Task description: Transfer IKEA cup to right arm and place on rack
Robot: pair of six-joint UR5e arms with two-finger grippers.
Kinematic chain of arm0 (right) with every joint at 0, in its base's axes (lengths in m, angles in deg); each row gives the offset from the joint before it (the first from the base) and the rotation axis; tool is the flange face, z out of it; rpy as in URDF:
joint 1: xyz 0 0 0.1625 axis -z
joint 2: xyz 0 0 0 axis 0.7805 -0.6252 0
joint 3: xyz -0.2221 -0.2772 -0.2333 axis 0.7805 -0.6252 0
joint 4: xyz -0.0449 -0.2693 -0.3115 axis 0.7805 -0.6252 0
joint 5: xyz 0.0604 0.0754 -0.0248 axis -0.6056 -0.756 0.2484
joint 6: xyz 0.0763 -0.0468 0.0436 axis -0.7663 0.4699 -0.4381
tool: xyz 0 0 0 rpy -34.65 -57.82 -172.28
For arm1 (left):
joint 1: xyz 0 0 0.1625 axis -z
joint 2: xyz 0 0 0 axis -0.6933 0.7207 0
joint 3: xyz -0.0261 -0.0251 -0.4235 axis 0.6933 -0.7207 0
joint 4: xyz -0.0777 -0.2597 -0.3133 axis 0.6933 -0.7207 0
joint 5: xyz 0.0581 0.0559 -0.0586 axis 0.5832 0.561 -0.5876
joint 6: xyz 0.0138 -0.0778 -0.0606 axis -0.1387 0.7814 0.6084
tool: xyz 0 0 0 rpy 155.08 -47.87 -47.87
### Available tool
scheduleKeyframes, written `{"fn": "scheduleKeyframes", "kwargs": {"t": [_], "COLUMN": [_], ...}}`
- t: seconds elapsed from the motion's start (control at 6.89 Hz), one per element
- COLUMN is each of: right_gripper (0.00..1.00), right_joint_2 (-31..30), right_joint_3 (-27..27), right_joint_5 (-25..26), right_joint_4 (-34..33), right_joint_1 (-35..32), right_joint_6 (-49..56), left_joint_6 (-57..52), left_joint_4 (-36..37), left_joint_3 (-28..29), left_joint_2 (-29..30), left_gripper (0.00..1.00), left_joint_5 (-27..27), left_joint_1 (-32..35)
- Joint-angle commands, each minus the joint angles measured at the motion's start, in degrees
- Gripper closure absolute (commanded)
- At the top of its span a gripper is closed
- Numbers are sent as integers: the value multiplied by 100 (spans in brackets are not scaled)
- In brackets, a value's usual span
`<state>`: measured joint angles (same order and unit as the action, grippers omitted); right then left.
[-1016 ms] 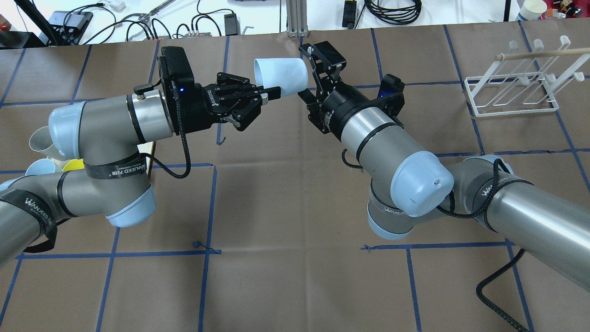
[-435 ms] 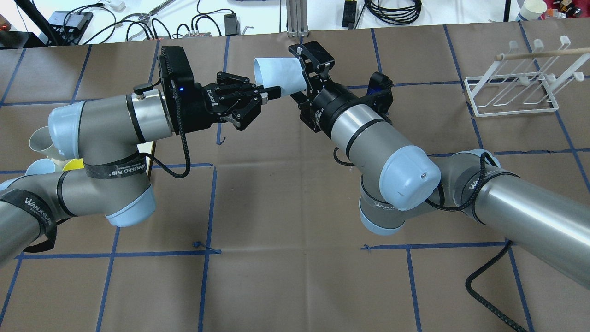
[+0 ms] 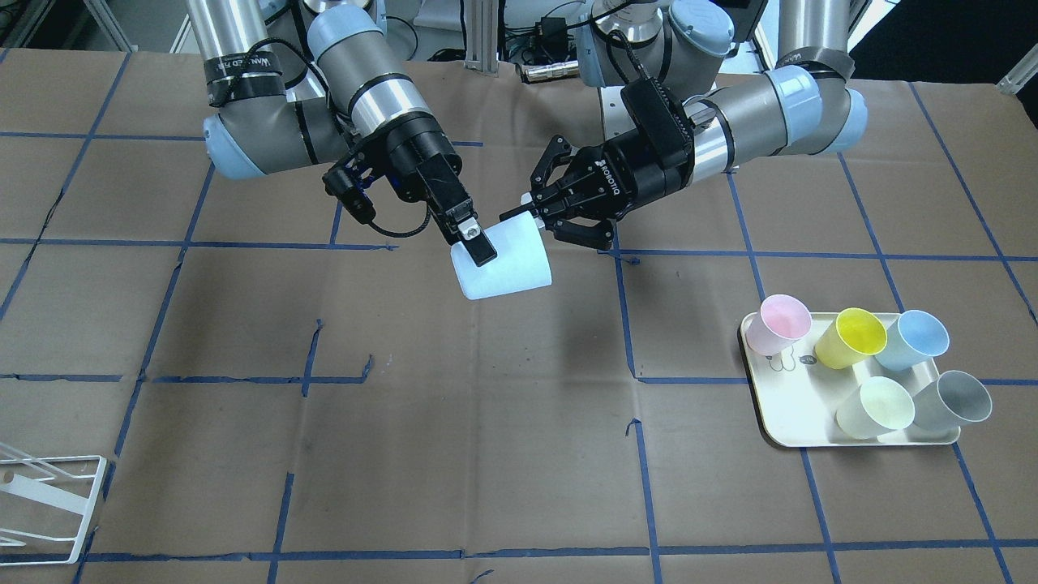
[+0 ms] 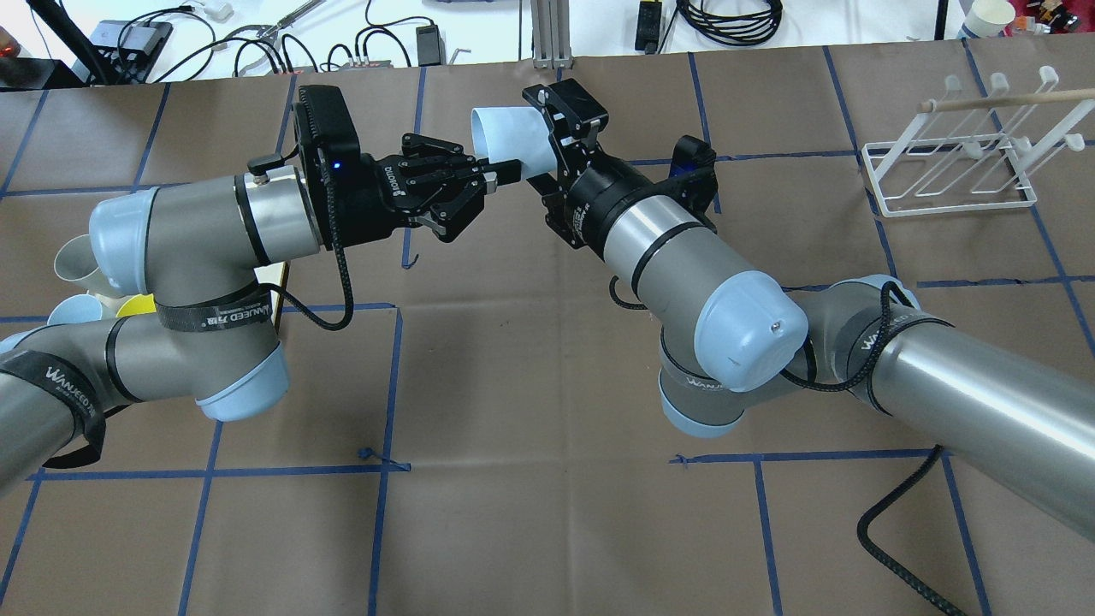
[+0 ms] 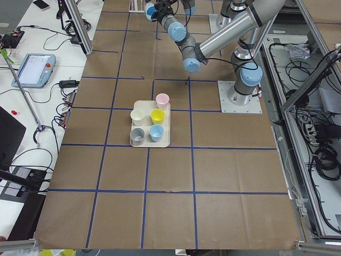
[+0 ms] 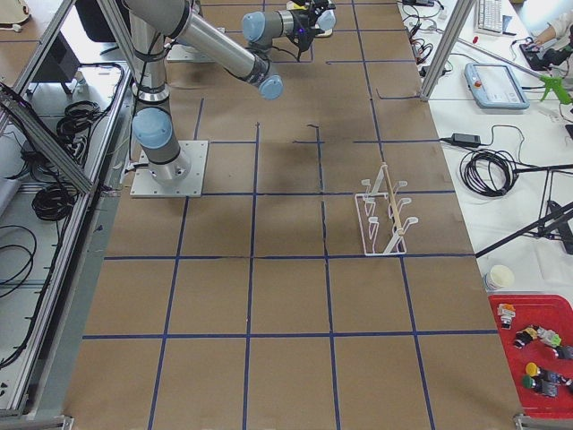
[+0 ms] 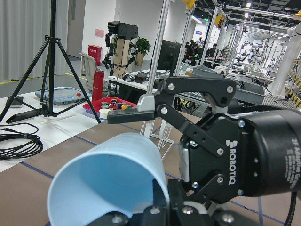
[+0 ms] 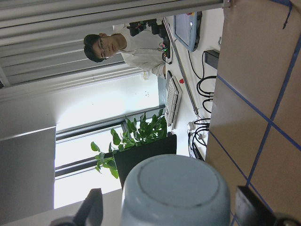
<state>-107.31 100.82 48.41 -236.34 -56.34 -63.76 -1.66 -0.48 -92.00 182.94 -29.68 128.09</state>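
- Pale blue cup [image 4: 511, 135] lies sideways in mid-air over the bench [image 4: 547, 530], left end effector [image 4: 505, 171] pinching its rim.
- Right end effector [image 4: 549, 144] straddles the base end, fingers apart, not clamped yet.
- Rack [image 4: 949, 201] sits beyond it.

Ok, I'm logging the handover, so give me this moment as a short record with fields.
cup: light blue, held on its side in the air
left tool: shut on the cup's rim
right tool: open, straddling the cup's base end with gaps at both sides
rack: no cup on it, far off on the right arm's side
tray: holds five other cups
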Motion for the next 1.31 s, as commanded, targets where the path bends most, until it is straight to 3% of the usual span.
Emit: {"fn": "scheduleKeyframes", "kwargs": {"t": [0.0, 0.87, 1.16], "right_gripper": [1, 1, 9], "right_joint_2": [9, 194, 150], "right_joint_3": [-14, -207, -120], "right_joint_5": [-6, 2, -50], "right_joint_4": [1, 9, 105], "right_joint_1": [-46, -29, 15], "right_joint_6": [-71, -124, -124], "left_joint_6": [0, 114, 114], "left_joint_4": [0, 35, 35], "left_joint_3": [0, 9, 0], "left_joint_2": [0, 0, 0], "left_gripper": [100, 99, 98], "left_joint_5": [0, 0, 0], "left_joint_1": [0, 0, 0]}}
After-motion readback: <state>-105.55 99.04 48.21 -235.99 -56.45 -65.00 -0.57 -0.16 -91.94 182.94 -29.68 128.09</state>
